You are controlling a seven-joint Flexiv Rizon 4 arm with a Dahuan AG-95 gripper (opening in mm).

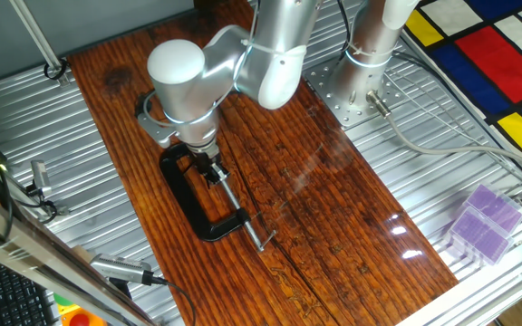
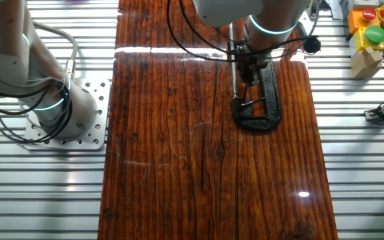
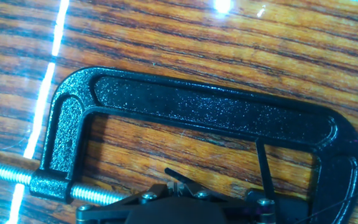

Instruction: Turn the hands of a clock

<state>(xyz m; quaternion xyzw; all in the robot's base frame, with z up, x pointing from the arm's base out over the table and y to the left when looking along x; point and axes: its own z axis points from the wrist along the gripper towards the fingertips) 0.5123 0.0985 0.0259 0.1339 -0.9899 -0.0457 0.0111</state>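
Observation:
A black C-clamp (image 1: pixel 198 195) lies flat on the wooden table; it also shows in the other fixed view (image 2: pixel 270 93) and fills the hand view (image 3: pixel 197 106). My gripper (image 1: pixel 208 166) points straight down into the clamp's mouth, at the pad end of its threaded screw (image 1: pixel 243 213). In the hand view my two grey fingertips (image 3: pixel 178 185) stand close together at the bottom edge. Two thin black clock hands (image 3: pixel 263 165) stick out from under my hand. The clock body is hidden beneath the gripper.
The arm's base plate (image 1: pixel 352 91) stands at the table's far side. A purple box (image 1: pixel 483 222) sits on the metal surround. Coloured toy blocks (image 2: pixel 372 30) and a cabled tool (image 1: pixel 125 269) lie off the wood.

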